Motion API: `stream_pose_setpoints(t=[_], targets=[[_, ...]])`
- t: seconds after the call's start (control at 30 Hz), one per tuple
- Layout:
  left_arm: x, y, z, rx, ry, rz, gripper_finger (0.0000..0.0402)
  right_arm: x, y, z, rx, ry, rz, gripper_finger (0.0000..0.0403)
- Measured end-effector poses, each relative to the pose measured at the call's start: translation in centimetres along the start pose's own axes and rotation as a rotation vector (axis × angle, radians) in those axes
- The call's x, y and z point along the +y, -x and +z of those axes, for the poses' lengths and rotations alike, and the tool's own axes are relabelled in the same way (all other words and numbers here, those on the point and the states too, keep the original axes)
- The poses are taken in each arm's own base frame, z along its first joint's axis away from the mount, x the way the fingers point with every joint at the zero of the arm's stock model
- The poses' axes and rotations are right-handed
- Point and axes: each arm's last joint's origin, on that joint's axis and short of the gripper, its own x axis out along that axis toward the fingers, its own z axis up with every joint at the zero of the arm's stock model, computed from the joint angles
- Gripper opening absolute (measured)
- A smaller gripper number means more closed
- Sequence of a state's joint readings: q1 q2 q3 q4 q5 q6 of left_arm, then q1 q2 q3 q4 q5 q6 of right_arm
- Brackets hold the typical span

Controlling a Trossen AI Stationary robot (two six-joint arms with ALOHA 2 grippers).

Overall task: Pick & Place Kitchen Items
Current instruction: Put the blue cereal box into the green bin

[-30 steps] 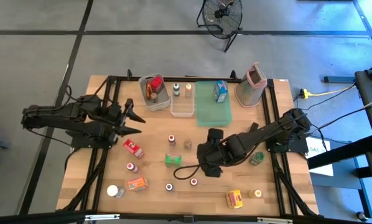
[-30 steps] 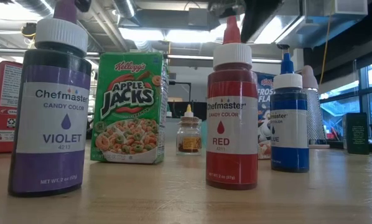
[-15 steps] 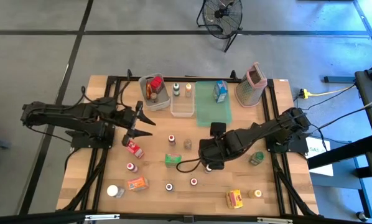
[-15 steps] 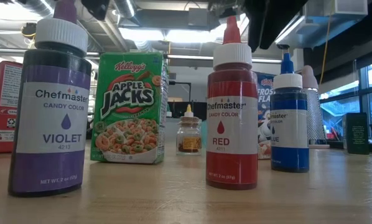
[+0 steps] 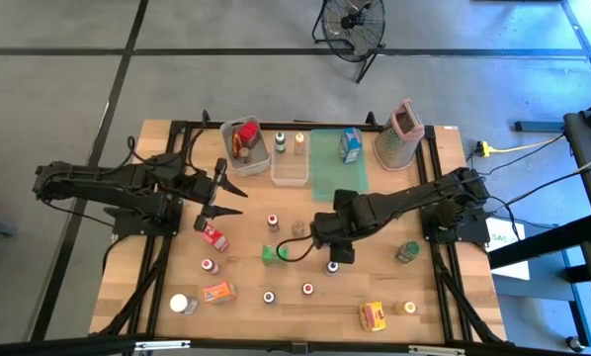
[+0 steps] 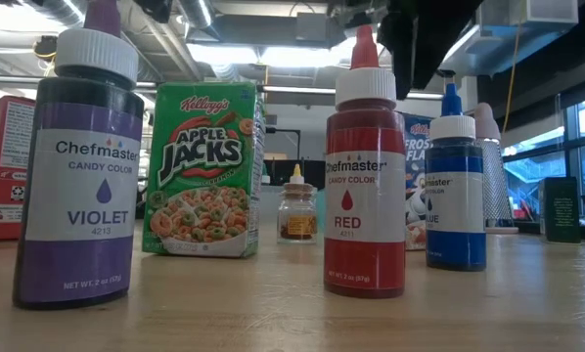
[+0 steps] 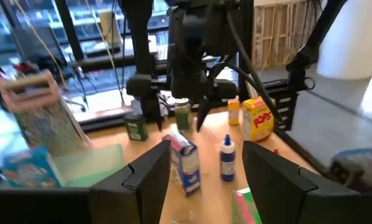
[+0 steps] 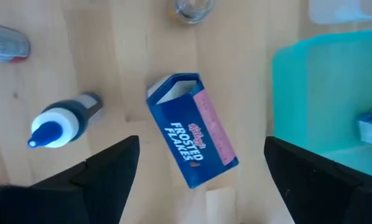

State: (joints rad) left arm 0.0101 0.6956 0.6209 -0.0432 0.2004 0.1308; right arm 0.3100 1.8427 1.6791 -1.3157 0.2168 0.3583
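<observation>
Since a second ago the right arm has swung away from the desk's (image 5: 444, 297) front edge toward the middle, uncovering a bottle that it hid. The left arm has also reached a little further inward and then stopped.

The right gripper (image 8: 199, 149) now hangs over the blue Frosted Flakes box (image 8: 192, 140) with its two fingers spread wide, one on each side and clear of the carton. It holds nothing. The box stands on bare wood in the middle of the desk, near the green tray (image 8: 323, 93) but not on it. A blue-capped bottle (image 8: 58, 127) stands just beside the box, and a small jar (image 8: 192, 7) is a little further off.

The left gripper (image 5: 238, 192) waits at the left side of the desk, fingers also apart and empty.

By my reading, the step in hand is the approach for a pick, with the gripper lined up above the box and the grasp not yet begun. The next move calls for a straight descent until the fingers bracket the carton's narrow sides. The wrist probably needs a slight turn first, since the box sits askew to the fingers. After that comes a gentle close, because thin cardboard crushes easily. The blue-capped bottle is near enough for a finger to knock it on the way down.
</observation>
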Motion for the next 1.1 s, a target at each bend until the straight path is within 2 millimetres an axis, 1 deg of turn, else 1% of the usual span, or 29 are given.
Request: stream_pose_setpoints(t=[0.17,0.23,0.37,0.6,0.7,0.83,0.97,1.1], targets=[[0.6,0.1,0.2,-0.007,-0.158,0.121,0.0194,-0.3,-0.1,-0.1,0.041,-0.002,0.058,0.0347],[0.8,0.1,0.3,-0.008,-0.181,0.152,0.0194,-0.5,-0.2,-0.2,0.065,0.003,0.054,0.0347],[0.9,0.1,0.4,-0.019,-0.216,0.16,0.0194,-0.6,-0.7,0.0,0.079,0.064,0.045,0.0347],[1.0,0.0,0.5,-0.037,-0.17,0.16,0.0194,-0.9,-2.2,0.2,0.113,0.12,0.042,0.0347],[1.0,0.0,0.6,-0.047,-0.155,0.16,0.0194,-0.9,-2.9,0.2,0.094,0.141,0.045,0.0347],[1.0,0.0,0.9,-0.077,-0.128,0.165,0.0194,-0.8,-4.0,-0.2,0.114,0.194,0.044,0.0347],[1.0,0.0,1.0,-0.089,-0.096,0.165,0.0194,-0.9,-5.3,-0.2,0.105,0.188,0.063,0.0347],[1.0,0.0,1.0,-0.088,-0.092,0.165,0.0194,-0.9,-5.4,-0.3,0.103,0.152,0.062,0.0347]])
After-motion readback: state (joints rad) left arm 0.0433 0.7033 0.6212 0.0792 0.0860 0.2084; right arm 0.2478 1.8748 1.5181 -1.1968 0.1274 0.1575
